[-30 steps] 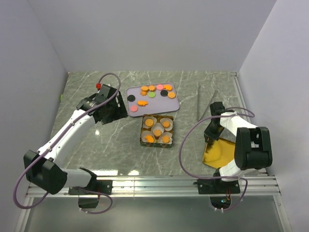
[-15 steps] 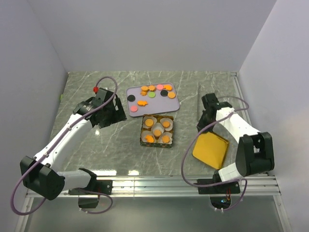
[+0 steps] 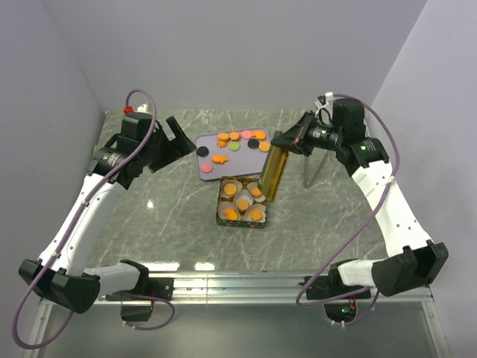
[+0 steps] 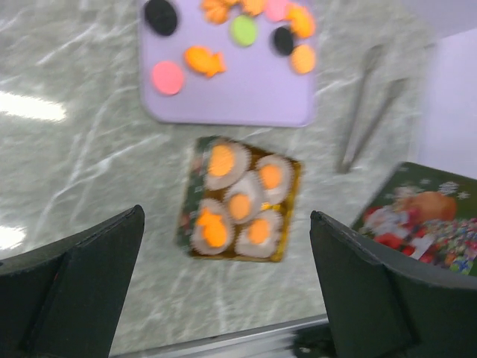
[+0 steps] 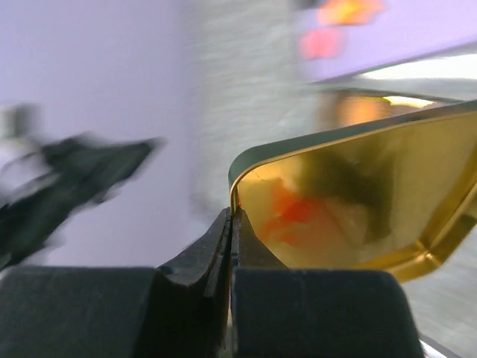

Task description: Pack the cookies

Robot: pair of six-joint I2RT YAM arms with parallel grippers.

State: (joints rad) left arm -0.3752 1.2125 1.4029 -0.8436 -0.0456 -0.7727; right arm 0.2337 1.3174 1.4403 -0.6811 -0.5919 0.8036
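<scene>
Right wrist view motion-blurred: cookies smeared; lid cut off at right edge.

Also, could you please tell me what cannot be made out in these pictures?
Right wrist view: motion blur smears everything beyond the lid, clamped by the right gripper; the tray is only a purple streak.
Top view: the tilted lid covers part of the tin's right side; the right arm crosses the tongs' far end.
Left wrist view: the right edge cuts off the lid's printed face; the cookies are soft-edged.
</scene>
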